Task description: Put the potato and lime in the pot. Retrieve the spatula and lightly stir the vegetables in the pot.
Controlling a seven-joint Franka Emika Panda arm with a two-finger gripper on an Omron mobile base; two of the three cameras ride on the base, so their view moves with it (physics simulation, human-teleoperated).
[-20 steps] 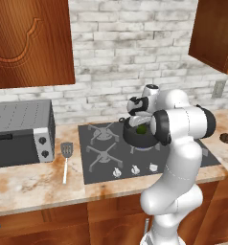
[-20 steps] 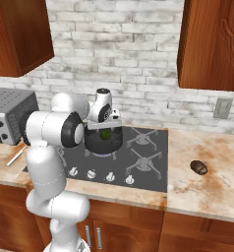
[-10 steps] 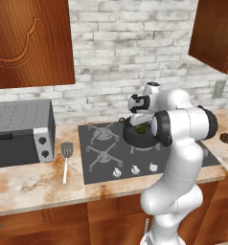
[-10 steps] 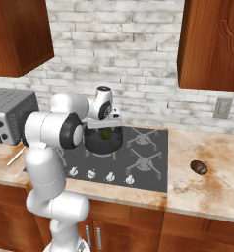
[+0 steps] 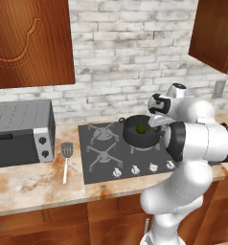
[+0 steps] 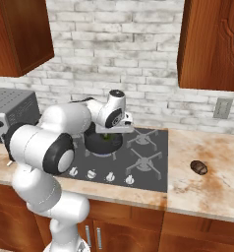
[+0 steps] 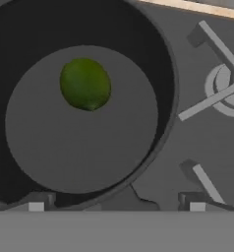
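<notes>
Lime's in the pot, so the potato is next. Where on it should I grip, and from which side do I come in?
Come straight down from above: the potato lies alone on the counter right of the stove, with nothing beside it. It is a low oval, so close the open gripper across its short width at the middle, probably the steadiest hold.

The gripper (image 7: 116, 206) shifts sideways toward the pot's rim compared with a second ago: in both base views the hand sits further to the right than in the earlier pictures. Its jaws spread a touch wider over that second and now stand fully apart, holding nothing. In the right base view the arm's forearm and wrist shift sideways with the hand, and the elbow comes closer to the camera. The lime (image 7: 85, 84) lies free on the pot's floor, apart from the gripper, near the wall on one side.
</notes>
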